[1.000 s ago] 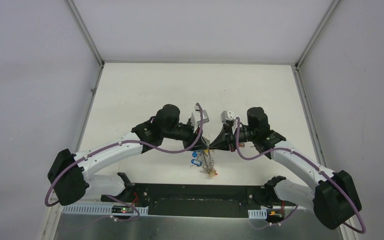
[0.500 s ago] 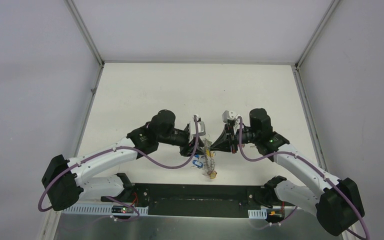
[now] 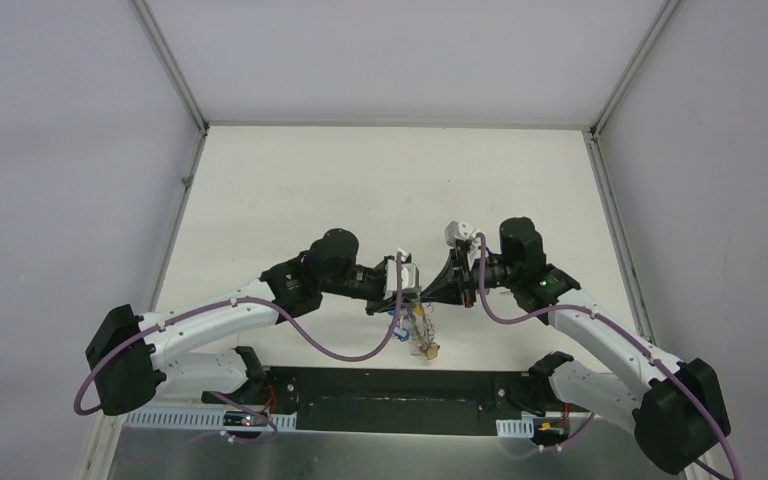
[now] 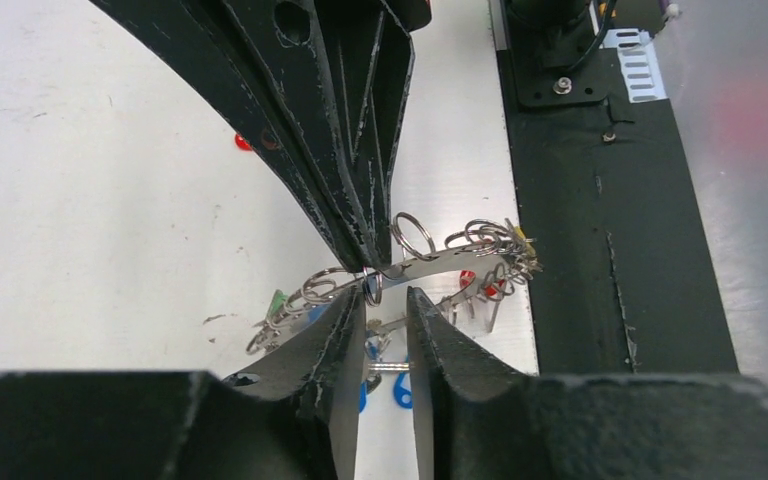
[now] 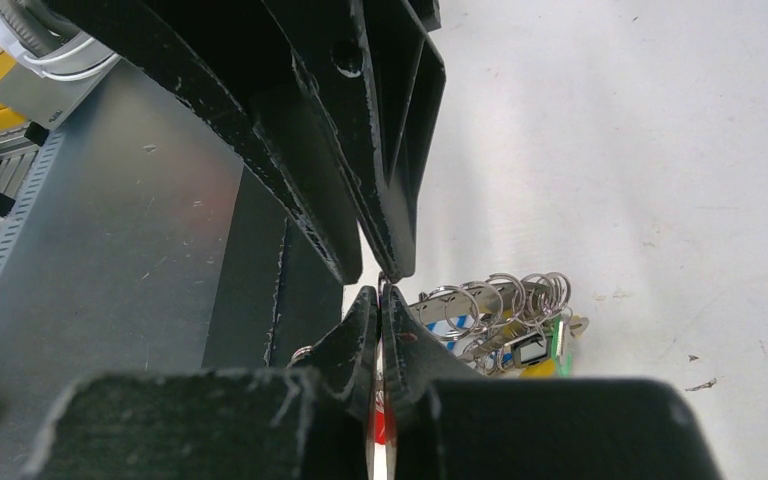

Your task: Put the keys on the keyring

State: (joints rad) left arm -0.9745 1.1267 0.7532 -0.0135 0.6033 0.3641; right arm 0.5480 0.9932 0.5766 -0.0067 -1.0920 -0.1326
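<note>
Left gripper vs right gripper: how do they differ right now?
Jaws: the left gripper shows a narrow gap between its fingers; the right gripper is pressed shut.
Grip: the right gripper pinches the metal band of the keyring; whether the left gripper holds anything cannot be told.
Approach: the left gripper reaches in from the left, the right gripper from the right.
Shared: black fingers, tips meeting at the keyring.

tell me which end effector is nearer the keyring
Right. The right end effector is shut on the keyring; the left end effector sits tip to tip with it, slightly open beside the ring's band.
</note>
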